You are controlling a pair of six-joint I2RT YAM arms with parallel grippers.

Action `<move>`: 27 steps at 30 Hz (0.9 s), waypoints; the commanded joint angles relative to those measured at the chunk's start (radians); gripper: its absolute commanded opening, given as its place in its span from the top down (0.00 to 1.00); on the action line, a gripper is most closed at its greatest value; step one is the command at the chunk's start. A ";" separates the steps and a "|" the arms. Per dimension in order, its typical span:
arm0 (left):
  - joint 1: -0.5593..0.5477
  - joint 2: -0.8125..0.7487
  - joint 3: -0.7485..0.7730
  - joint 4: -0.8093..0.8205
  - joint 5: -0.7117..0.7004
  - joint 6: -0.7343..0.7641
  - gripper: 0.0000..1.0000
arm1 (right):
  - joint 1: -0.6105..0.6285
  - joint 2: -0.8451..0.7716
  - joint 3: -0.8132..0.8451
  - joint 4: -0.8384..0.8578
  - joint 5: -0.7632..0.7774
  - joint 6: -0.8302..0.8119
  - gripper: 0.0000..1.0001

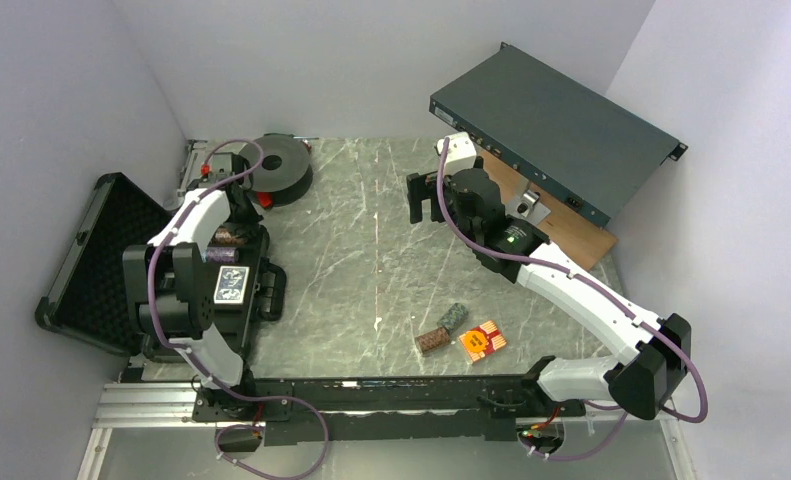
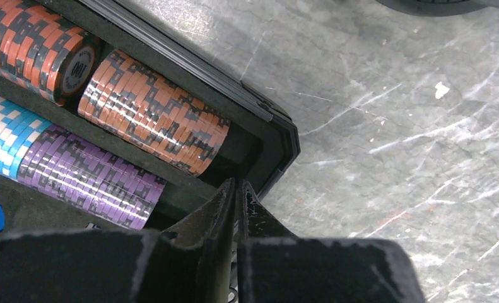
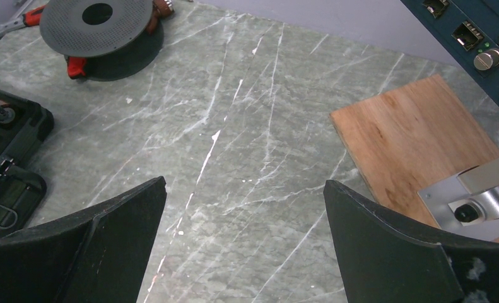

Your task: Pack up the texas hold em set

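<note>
briefcase (image 1: 101, 250) interior mostly hidden under left arm (image 1: 196, 215), orange chip stack (image 2: 26, 44) cut by frame edge, card deck (image 1: 482, 340) print unreadable

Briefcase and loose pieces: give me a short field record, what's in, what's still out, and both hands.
briefcase: open, lid back, left side of table
in case: orange chip rows, purple chip row, blue chip row
still on table: green chip stack, brown chip stack, card deck, lying close together
left hand: shut, empty, over case corner
right hand: open, empty, over table
</note>
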 commanded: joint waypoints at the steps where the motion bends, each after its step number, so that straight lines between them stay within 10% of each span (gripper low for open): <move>1: 0.010 0.021 0.044 -0.006 -0.055 -0.018 0.89 | -0.002 -0.004 0.003 0.039 0.020 -0.001 0.00; 27: 0.049 0.064 0.029 0.005 -0.114 -0.021 0.91 | -0.003 0.014 0.000 0.044 0.025 -0.001 0.00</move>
